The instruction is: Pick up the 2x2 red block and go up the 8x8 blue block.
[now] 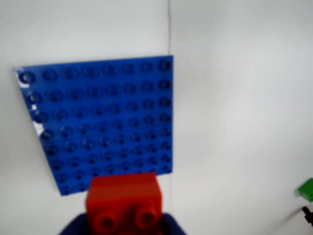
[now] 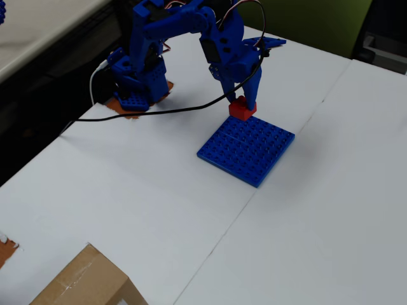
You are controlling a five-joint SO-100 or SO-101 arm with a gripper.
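Red and closest to the wrist camera, the 2x2 red block sits clenched in the gripper, at the near edge of the 8x8 blue block on white paper; one green piece peeks in at right.

From overhead: one white table, one cardboard box, one black cable. One red block hangs in the jaws at the single blue plate's far edge.

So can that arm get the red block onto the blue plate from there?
Probably yes. The gripper holds the red block right at the blue plate's near edge, and every stud on the plate looks bare.
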